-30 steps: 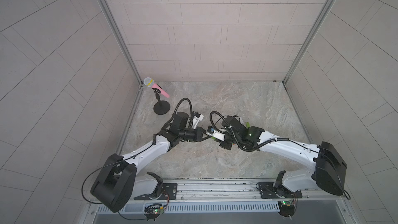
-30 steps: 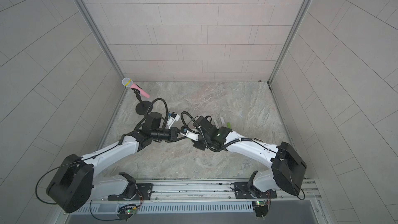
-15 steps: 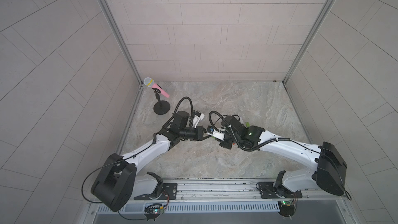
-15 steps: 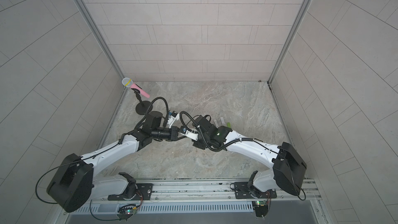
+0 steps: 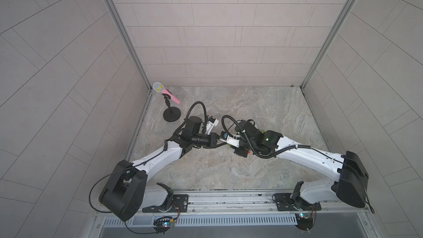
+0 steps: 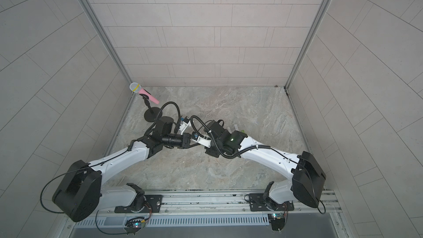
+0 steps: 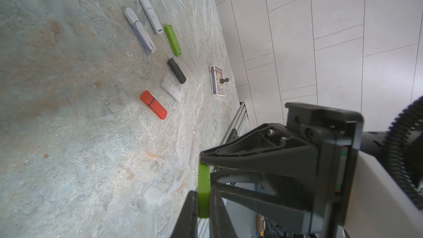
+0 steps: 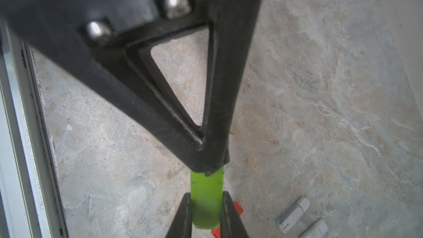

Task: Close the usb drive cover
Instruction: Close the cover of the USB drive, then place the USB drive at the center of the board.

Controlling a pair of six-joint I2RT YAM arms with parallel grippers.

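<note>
No real change from a second ago: left gripper [image 7: 203, 202] and right gripper [image 8: 206, 204] still each pinch an end of the green usb drive [image 7: 203, 179], held between them over mid-table. Beyond it, a red drive [image 7: 153, 104], black drive [image 7: 176, 70], second green drive [image 7: 172, 40] and white drives [image 7: 151, 16] lie well apart from the grip, with a pink microphone [image 5: 166, 92] in the far-left corner. Stone-look table [image 5: 263, 111], tiled walls [image 5: 229, 30].
</note>
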